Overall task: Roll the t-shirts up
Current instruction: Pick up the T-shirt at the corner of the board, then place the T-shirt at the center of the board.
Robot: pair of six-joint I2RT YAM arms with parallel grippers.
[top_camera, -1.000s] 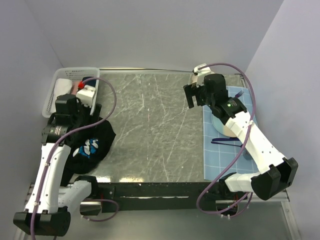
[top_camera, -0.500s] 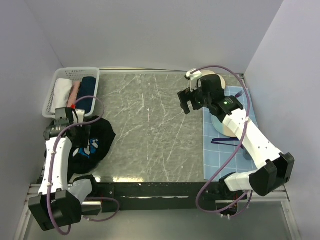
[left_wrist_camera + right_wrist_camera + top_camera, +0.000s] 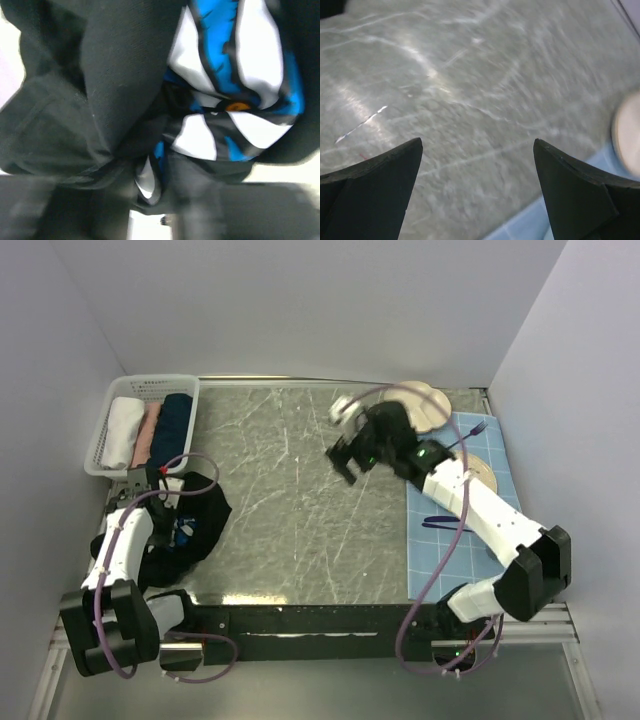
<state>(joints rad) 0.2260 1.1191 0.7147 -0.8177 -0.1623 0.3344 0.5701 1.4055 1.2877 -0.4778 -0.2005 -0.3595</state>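
Note:
The black t-shirt (image 3: 195, 525) lies crumpled at the table's left front corner, its white-and-blue flower print (image 3: 183, 531) facing up. My left gripper (image 3: 150, 488) is down on the heap's middle. In the left wrist view the t-shirt (image 3: 125, 75) fills the frame, with the flower print (image 3: 255, 55) and a small yellow mark (image 3: 236, 106) close by. A fold of cloth sits pinched between the blurred dark fingers (image 3: 197, 214) of the left gripper (image 3: 155, 187). My right gripper (image 3: 340, 450) hovers over the middle of the table, open (image 3: 477, 142), nothing between its fingers.
A white basket (image 3: 150, 378) at the back left holds rolled cloths: white (image 3: 125, 430), pink (image 3: 150, 425) and navy (image 3: 175, 420). A blue mat (image 3: 440, 560) on the right carries plates (image 3: 425, 400), a fork (image 3: 478, 427) and a dark utensil (image 3: 440, 523).
My left arm dropped onto the t-shirt and its jaws closed in on the cloth. My right arm swung left toward the table's middle, uncovering the plates.

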